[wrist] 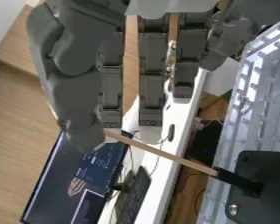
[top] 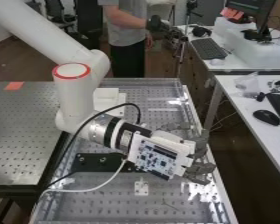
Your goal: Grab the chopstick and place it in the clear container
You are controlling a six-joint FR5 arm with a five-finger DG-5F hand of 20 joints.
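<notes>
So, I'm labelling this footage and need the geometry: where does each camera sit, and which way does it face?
High view: above the near end of the bench, slanting down along it; the arm and hand show.
Wrist view: on the arm's wrist, looking out past the hand to the chopstick, a desk and a monitor; of the robot, the hand shows.
Shared: hand, bench and desk.

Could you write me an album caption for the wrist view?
A robot's dark hand at one end of a wooden chopstick, a black plate near the other.
</notes>
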